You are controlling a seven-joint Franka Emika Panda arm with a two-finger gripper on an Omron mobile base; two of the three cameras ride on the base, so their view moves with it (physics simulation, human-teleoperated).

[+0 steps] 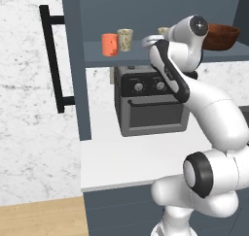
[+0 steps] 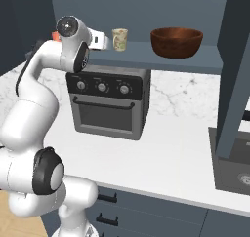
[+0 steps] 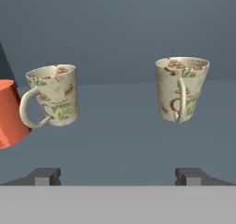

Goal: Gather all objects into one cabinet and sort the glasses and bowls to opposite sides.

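Note:
The slate blue-grey cabinet (image 1: 73, 70) stands with its door swung open, and everything sits on its shelf (image 2: 141, 55). From left to right I see the orange mug (image 1: 110, 44), a beige patterned cup (image 1: 125, 39), a second beige cup (image 1: 164, 31) half hidden behind my arm, and the wide reddish-brown bowl (image 2: 177, 42) at the far right. In the hand view the two cups (image 3: 51, 96) (image 3: 181, 88) stand upright ahead, with the orange mug (image 3: 9, 112) at the left edge. My gripper (image 3: 119, 176) hovers open in front of the shelf, short of the cups, holding nothing.
A black countertop oven (image 1: 151, 104) sits right under the shelf on the white counter (image 1: 121, 157). The open door's long black bar handle (image 1: 51, 60) juts out at the left. Another open cabinet door (image 2: 234, 70) hangs at the right above a dark sink (image 2: 234, 167).

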